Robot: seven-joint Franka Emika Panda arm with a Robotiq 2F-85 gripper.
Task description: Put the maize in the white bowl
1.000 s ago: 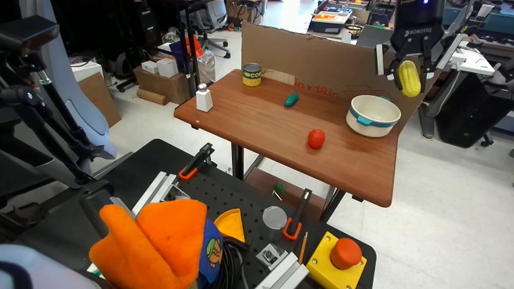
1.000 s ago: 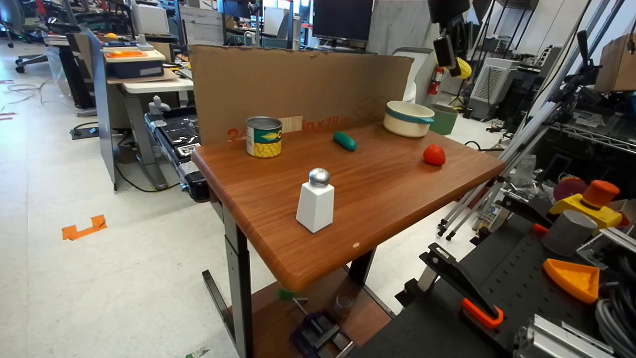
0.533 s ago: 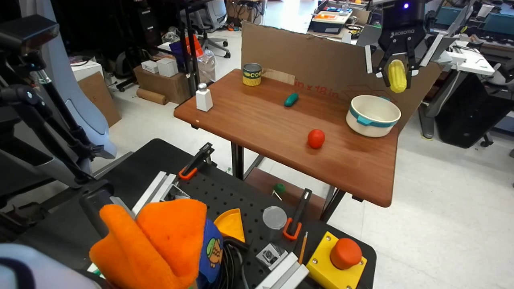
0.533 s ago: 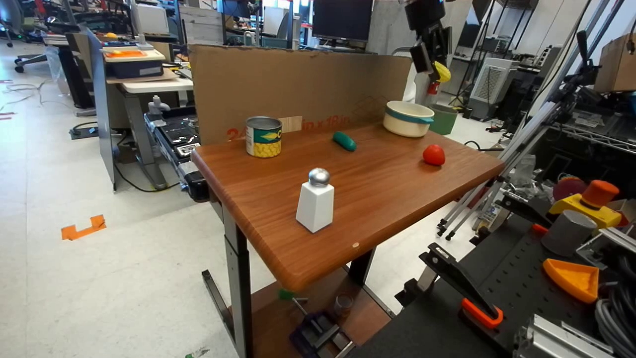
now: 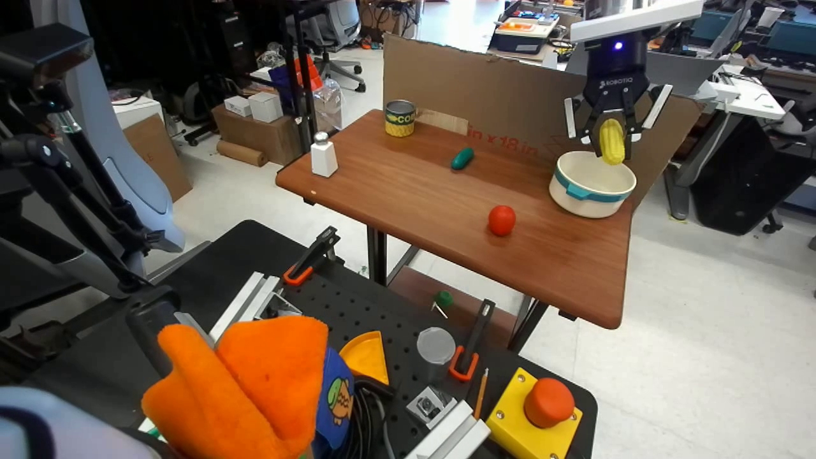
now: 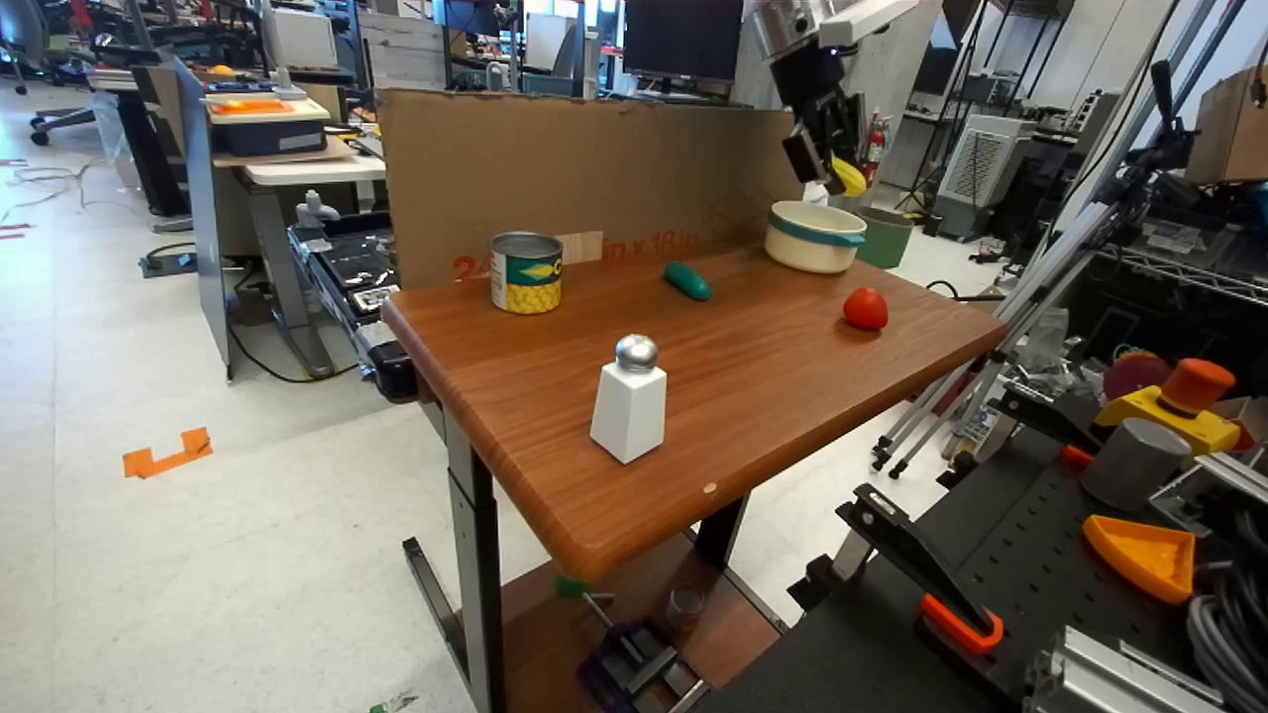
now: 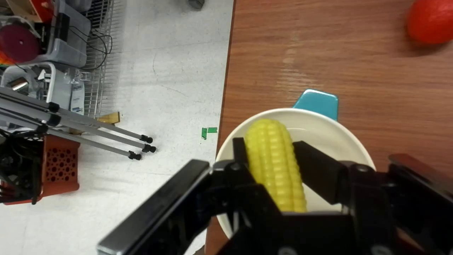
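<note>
Nearest: yellow box (image 5: 509,414) with red button (image 5: 549,403). Next, wooden bench (image 5: 408,197), red round object (image 5: 502,220) near its front edge. Farther in, white bowl (image 5: 580,206) near bench's side edge. Higher, tool (image 5: 613,143) pinching maize (image 7: 276,166), which hangs tilted above bowl opening, apart from rim; wrist view shows maize against bowl's pale interior. Farther back: white shaker (image 5: 324,159) near bench's corner, green oblong object (image 5: 463,159), corn can (image 5: 400,119). Along far edge: upright cardboard (image 5: 440,73).
</note>
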